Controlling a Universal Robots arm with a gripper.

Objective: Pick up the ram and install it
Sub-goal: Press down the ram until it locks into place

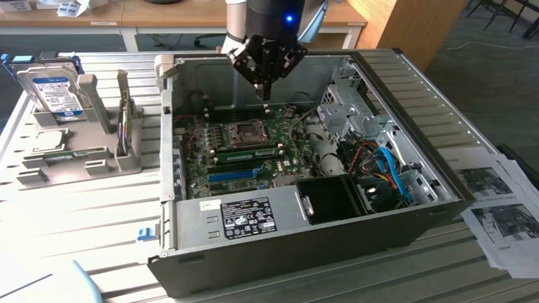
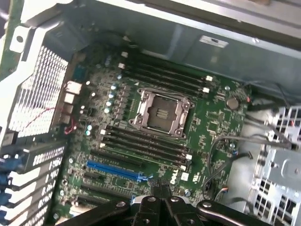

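My gripper hangs shut over the back of the open computer case, above the motherboard, with nothing between its fingertips. In the wrist view the gripper shows its dark fingers pressed together over the board's edge near the blue slot. A thin green strip that looks like the ram lies along a black slot just in front of the CPU socket. The gripper stands well above it and does not touch it. In the wrist view the black slots beside the socket run in parallel.
On the exterior view's left a grey rack holds a blue-labelled hard drive and a thin board standing on edge. Drive cages and cables crowd the case's right side. Printed sheets lie beside the case.
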